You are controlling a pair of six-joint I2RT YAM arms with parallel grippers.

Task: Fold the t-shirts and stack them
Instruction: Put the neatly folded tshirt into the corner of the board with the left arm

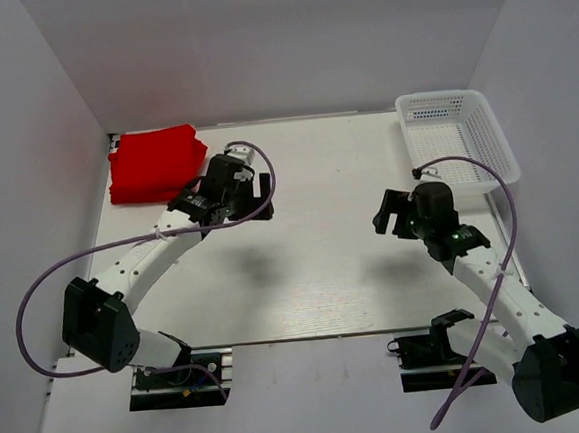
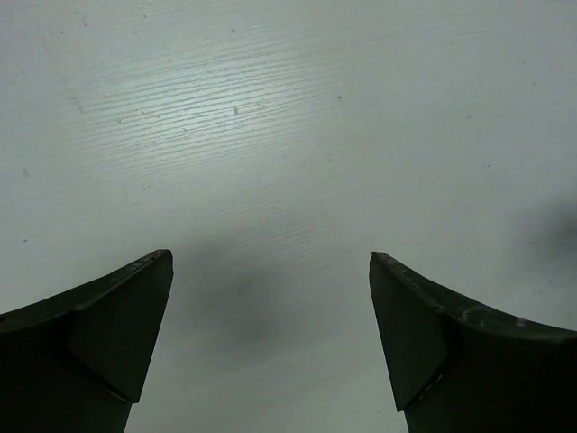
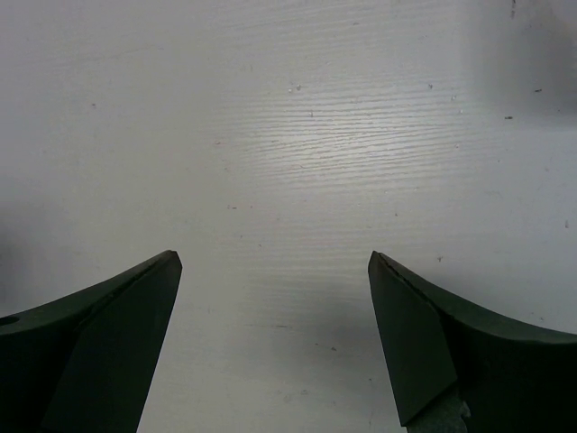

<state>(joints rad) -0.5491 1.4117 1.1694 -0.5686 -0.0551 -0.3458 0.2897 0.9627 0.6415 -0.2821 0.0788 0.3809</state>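
Observation:
A stack of folded red t-shirts (image 1: 155, 163) lies at the table's far left corner. My left gripper (image 1: 251, 192) hovers just right of the stack, apart from it, open and empty; in the left wrist view (image 2: 270, 262) its jaws stand wide apart over bare white table. My right gripper (image 1: 392, 211) hovers over the right half of the table, open and empty; in the right wrist view (image 3: 275, 262) only bare table shows between its jaws. No shirt shows in either wrist view.
A white plastic basket (image 1: 456, 139) stands at the far right corner, with nothing showing inside it. White walls close in the table at the back and both sides. Purple cables loop beside each arm.

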